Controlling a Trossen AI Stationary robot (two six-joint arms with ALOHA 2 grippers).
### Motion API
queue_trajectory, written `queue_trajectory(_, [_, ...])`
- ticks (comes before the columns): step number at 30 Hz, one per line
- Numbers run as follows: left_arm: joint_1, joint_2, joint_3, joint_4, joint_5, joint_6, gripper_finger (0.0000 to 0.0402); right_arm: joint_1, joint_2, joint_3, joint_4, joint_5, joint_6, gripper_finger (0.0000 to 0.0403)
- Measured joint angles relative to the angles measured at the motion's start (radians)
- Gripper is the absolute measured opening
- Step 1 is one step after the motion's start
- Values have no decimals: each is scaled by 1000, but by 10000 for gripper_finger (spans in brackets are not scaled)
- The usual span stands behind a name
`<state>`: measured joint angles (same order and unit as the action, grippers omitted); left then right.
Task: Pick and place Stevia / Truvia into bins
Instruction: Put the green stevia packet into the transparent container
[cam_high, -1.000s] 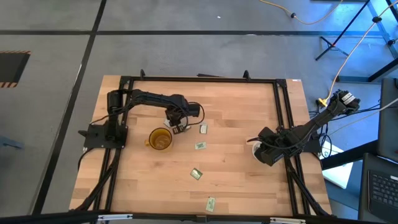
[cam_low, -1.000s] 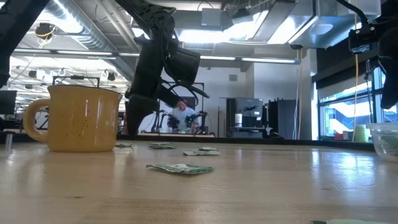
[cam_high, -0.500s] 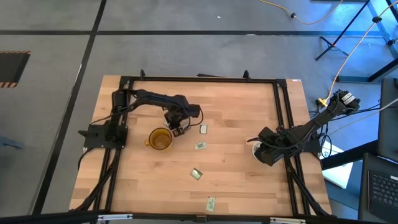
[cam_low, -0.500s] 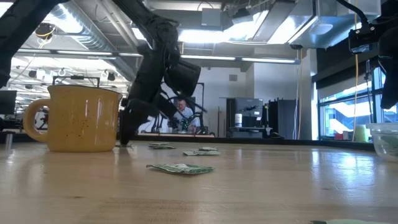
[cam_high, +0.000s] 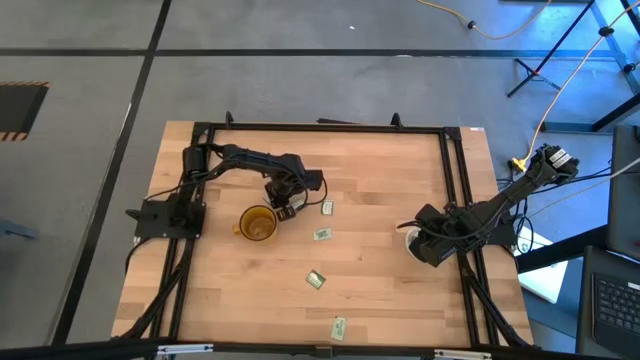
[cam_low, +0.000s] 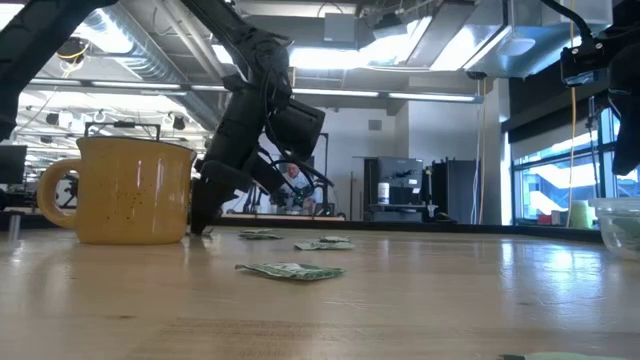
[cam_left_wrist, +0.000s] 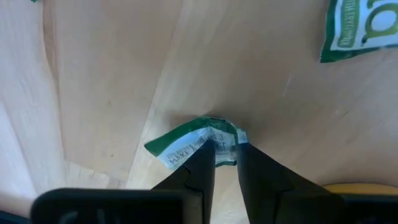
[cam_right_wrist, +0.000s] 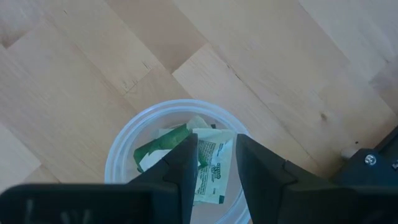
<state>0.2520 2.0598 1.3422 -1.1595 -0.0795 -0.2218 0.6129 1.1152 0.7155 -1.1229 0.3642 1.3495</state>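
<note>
My left gripper (cam_high: 288, 211) stands down at the table just right of the amber mug (cam_high: 258, 225) and is closing on a green and white sachet (cam_left_wrist: 193, 140). In the low view its tips (cam_low: 201, 226) reach the wood beside the mug (cam_low: 135, 190). My right gripper (cam_high: 415, 243) hovers open over the clear cup (cam_right_wrist: 124, 149), which stands at the table's right side and holds several sachets (cam_right_wrist: 211, 163). Other sachets lie flat on the table: one right of my left gripper (cam_high: 327, 207), one below it (cam_high: 321, 234), two nearer the near edge (cam_high: 316, 280). My left gripper is closing its two fingers around the sachet's crumpled end (cam_left_wrist: 222, 135), coming from above and pointing down. The paper bulges up at the fingers. The sachet's other end (cam_left_wrist: 158, 149) lies on the table.
The mug's rim (cam_left_wrist: 364, 186) is close beside my left fingers. Another sachet (cam_left_wrist: 357, 28) lies just beyond them. Black frame rails (cam_high: 455, 180) run along the table's sides. The near-edge sachet (cam_high: 338, 327) lies far from both arms.
My left gripper has come down onto the table beside the mug and shifted a little toward the mug. My right arm has kept still.
</note>
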Motion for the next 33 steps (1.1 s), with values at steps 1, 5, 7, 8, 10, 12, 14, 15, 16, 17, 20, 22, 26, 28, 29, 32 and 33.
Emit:
queue_trajectory(1, [0,0,0,1,0,2,55,0,0,0,0,0,0,113])
queue_trajectory(5, [-1,-6,-1,5,-4,23,32,0,0,0,0,0,0,113])
queue_trajectory(7, [-4,-8,6,-2,-10,31,19,0,0,0,0,0,0,113])
queue_trajectory(8, [-4,-11,8,-2,-15,34,12,0,0,0,0,0,0,113])
queue_trajectory(10, [-8,-12,25,5,-21,34,5,0,0,0,1,0,0,113])
queue_trajectory(12, [-10,-24,39,8,-22,38,6,0,0,0,2,0,0,113])
queue_trajectory(14, [-17,-33,58,-4,-20,50,7,0,0,0,5,0,0,113])
queue_trajectory(15, [-21,-33,67,-6,-20,53,7,0,0,0,6,0,0,113])
queue_trajectory(16, [-24,-32,77,-7,-20,53,7,0,0,0,5,0,0,113])
queue_trajectory(17, [-29,-32,89,-8,-19,60,6,0,0,0,6,0,0,113])
queue_trajectory(20, [-47,-36,125,-10,-19,89,4,0,0,0,7,0,0,113])
queue_trajectory(22, [-63,-36,152,-10,-17,107,5,0,0,0,15,0,-11,113])
queue_trajectory(26, [-108,-37,191,82,19,195,4,0,0,0,79,9,-121,113])
queue_trajectory(28, [-131,-37,195,194,94,259,4,0,0,0,136,50,-220,113])
queue_trajectory(29, [-142,-37,195,249,146,298,4,0,0,0,173,68,-278,113])
queue_trajectory(32, [-181,-37,195,404,341,433,5,0,0,0,291,105,-490,113])
queue_trajectory(33, [-194,-37,195,445,408,475,5,0,0,0,335,114,-562,113])
